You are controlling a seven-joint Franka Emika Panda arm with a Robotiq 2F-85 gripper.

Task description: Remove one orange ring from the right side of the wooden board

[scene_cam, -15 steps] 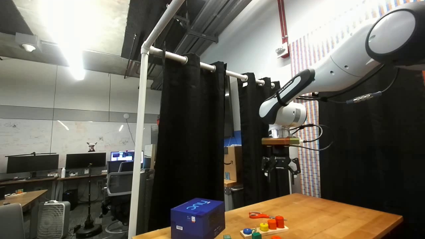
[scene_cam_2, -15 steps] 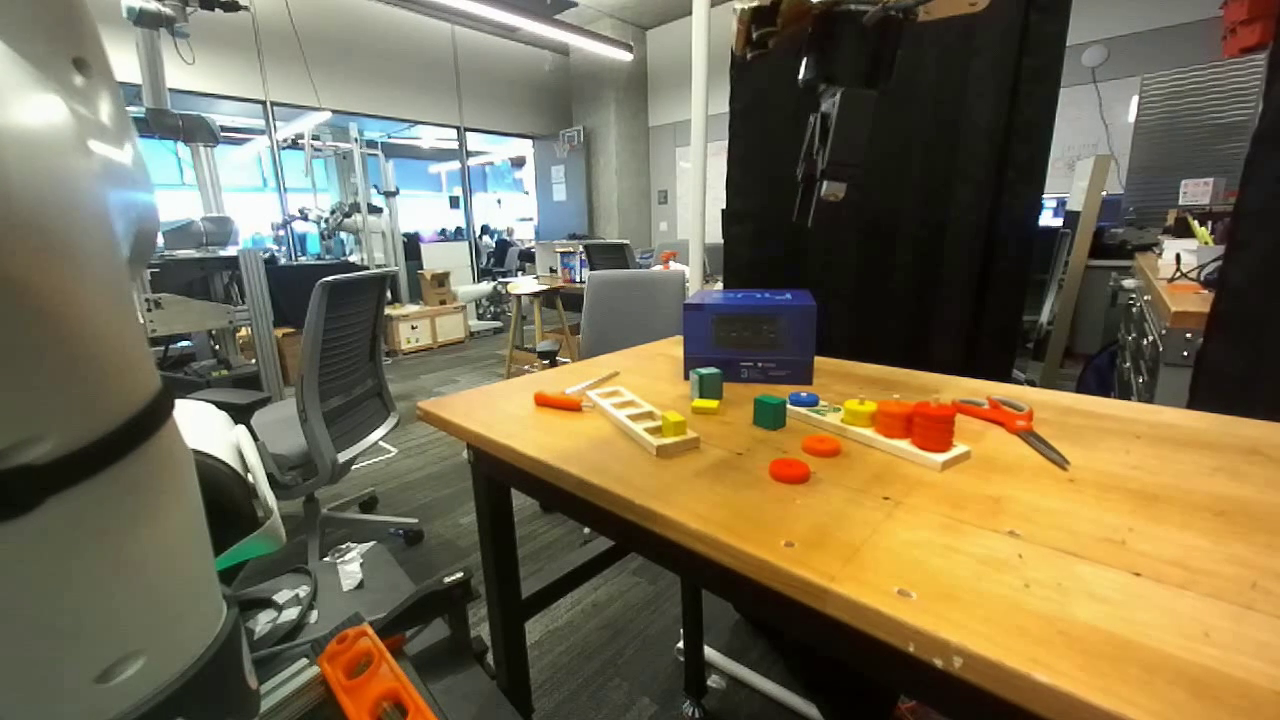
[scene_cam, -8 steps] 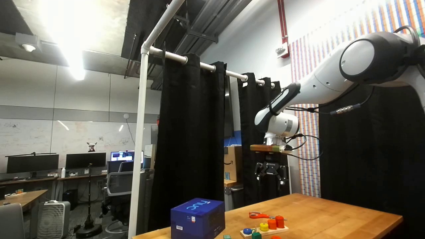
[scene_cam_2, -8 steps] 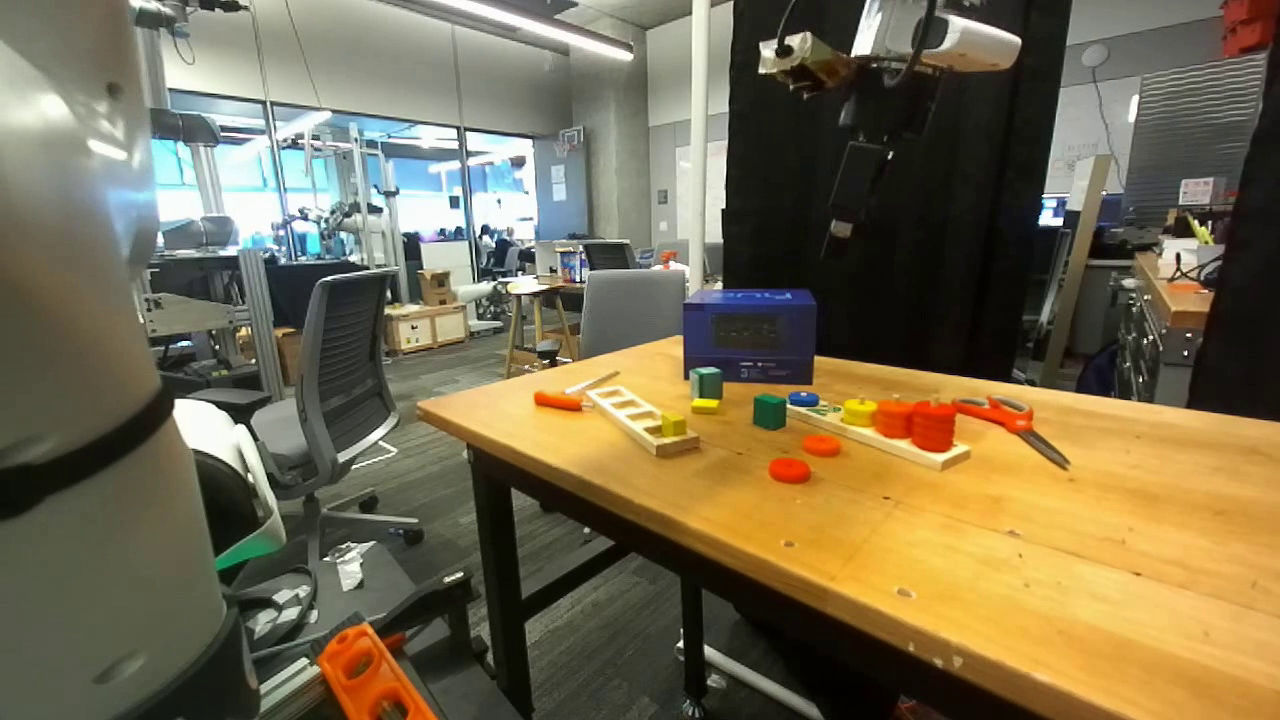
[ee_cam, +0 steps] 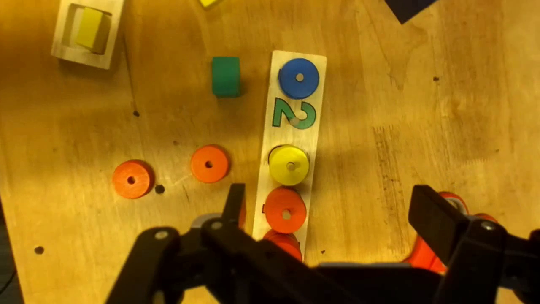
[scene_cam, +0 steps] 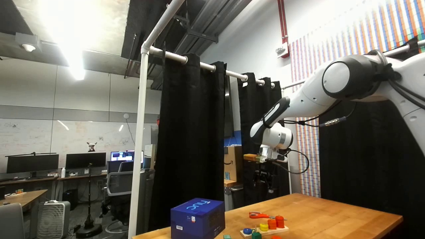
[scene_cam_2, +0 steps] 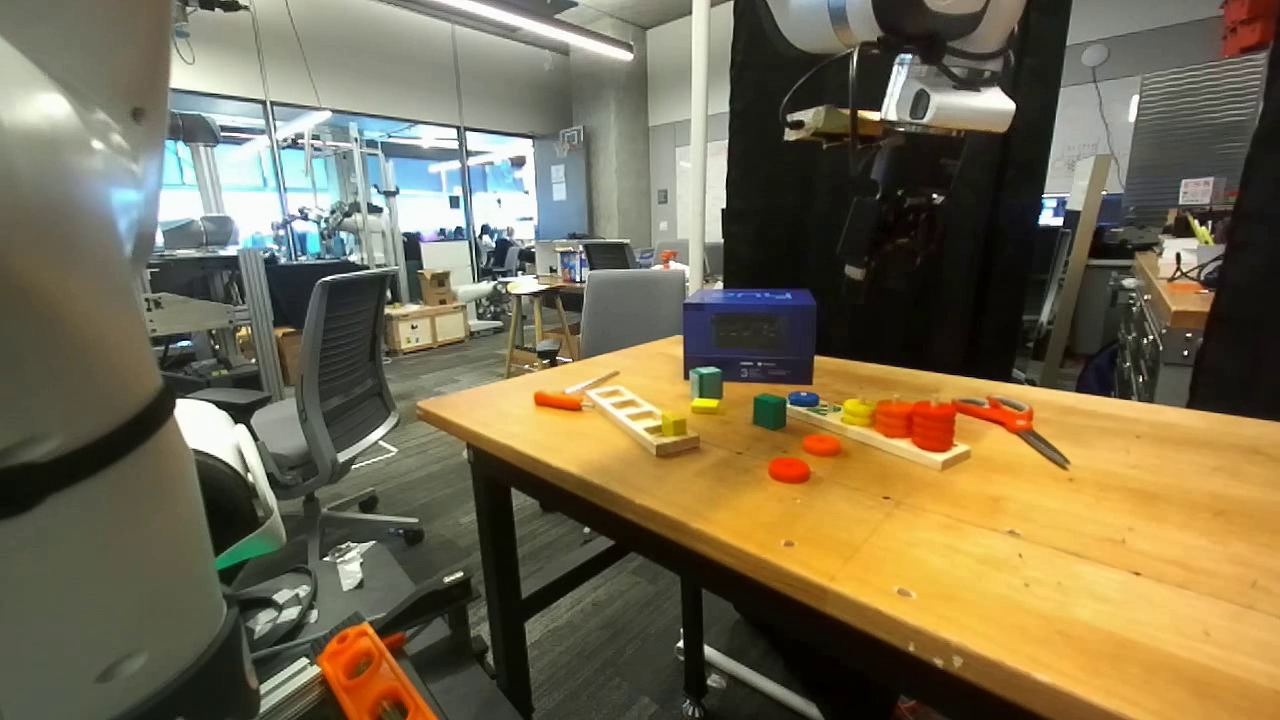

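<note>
The wooden board (scene_cam_2: 942, 459) lies on the table and carries a blue piece, a yellow piece and two stacks of orange rings. The end stack of orange rings (scene_cam_2: 933, 428) stands beside the other orange stack (scene_cam_2: 893, 419); both also show in an exterior view (scene_cam: 280, 220). In the wrist view, the inner orange stack (ee_cam: 278, 207) is in view; the end stack (ee_cam: 287, 244) is partly hidden by a finger. Two loose orange rings (ee_cam: 217, 169) (ee_cam: 122, 181) lie on the table beside the board. My gripper (ee_cam: 327, 198) is open and empty, above the table and the board in an exterior view (scene_cam: 264, 186).
Orange-handled scissors (scene_cam_2: 1008, 413) lie beside the board's orange end. A blue box (scene_cam_2: 750, 340) stands behind. Green blocks (scene_cam_2: 769, 412), a yellow piece (scene_cam_2: 705, 406), a wooden tray (scene_cam_2: 680, 446) and an orange-handled tool (scene_cam_2: 560, 401) lie on the table (scene_cam_2: 1100, 540).
My gripper has come down and turned; it has shifted left in an exterior view where the blue box is nearest. It stays open. The things on the table have not visibly moved.
</note>
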